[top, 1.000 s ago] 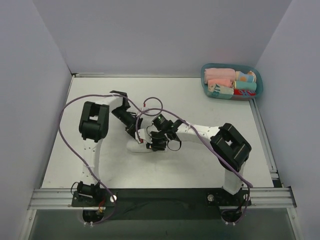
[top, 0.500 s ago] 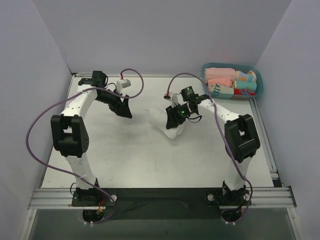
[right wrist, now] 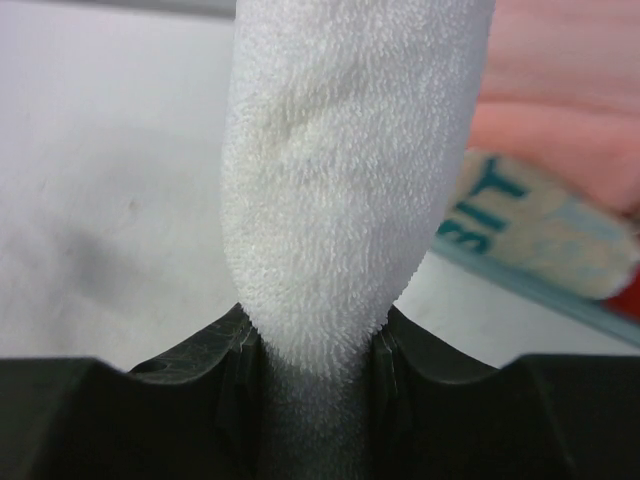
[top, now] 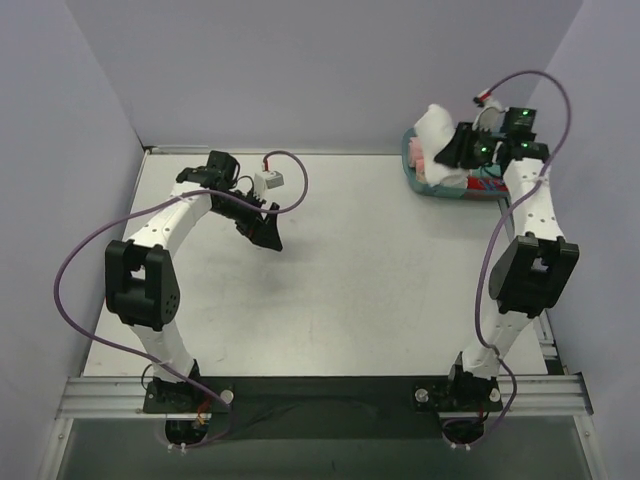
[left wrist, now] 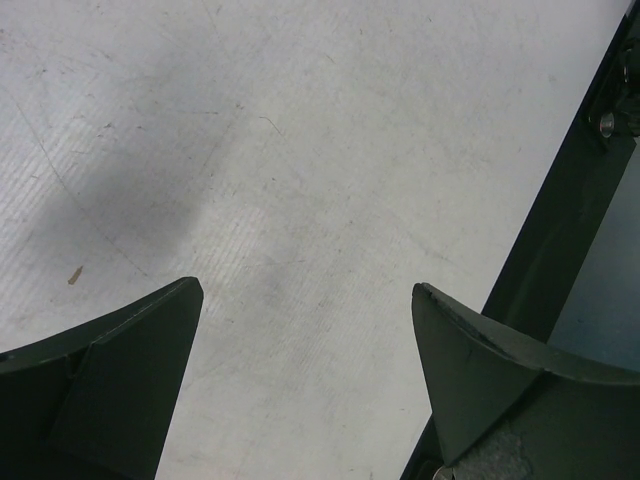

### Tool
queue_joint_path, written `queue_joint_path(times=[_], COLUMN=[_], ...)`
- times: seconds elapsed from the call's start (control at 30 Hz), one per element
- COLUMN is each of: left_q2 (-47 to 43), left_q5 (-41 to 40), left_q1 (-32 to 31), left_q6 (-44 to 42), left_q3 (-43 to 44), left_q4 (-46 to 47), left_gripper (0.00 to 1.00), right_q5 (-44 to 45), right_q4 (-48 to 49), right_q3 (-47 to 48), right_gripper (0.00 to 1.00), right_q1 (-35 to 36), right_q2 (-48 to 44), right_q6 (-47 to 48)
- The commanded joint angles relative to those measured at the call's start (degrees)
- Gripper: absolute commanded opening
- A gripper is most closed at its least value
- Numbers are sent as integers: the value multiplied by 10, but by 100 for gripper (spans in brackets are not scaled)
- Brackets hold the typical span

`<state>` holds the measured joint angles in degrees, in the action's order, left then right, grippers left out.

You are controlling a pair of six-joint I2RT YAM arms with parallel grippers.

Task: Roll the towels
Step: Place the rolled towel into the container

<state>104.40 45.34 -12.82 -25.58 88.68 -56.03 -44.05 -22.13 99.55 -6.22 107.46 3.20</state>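
Towel (right wrist: 350, 170) sits pinched in the right gripper (right wrist: 318, 342), basket (top: 412, 175) just below; lower fully before releasing. Left gripper (left wrist: 305, 300) gapes wide, empty.

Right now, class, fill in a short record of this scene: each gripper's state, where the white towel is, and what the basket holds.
left gripper: open, empty, above the bare table
right gripper: shut on the white towel
white towel: rolled up, held at the basket's left edge
basket: teal, far right corner of the table; holds a rolled pink towel and a patterned towel
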Motion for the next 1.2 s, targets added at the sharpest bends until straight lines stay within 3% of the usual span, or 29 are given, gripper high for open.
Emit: queue_joint_path(times=[0.0, 0.13, 0.37, 0.67, 0.93, 1.17], left_q2=[-42, -44, -58, -53, -40, -38], left_q5=[-8, -10, -17, -32, -39, -41], left_q1=[2, 2, 6, 15, 18, 18], left_q6=[29, 38, 45, 40, 33, 39], left_q3=[-12, -27, -69, -63, -55, -56], left_q4=[50, 58, 80, 78, 55, 51], left_gripper=[97, 97, 97, 97, 97, 97], right_q5=[11, 34, 92, 141, 147, 161], right_q4=[2, 2, 17, 57, 82, 86], right_q3=[102, 200, 265, 304, 320, 314], right_gripper=[0, 0, 0, 0, 2, 12], right_q1=[-58, -104, -140, -136, -135, -135], right_q2=[39, 86, 158, 254, 310, 331], right_q6=[-1, 22, 51, 67, 17, -12])
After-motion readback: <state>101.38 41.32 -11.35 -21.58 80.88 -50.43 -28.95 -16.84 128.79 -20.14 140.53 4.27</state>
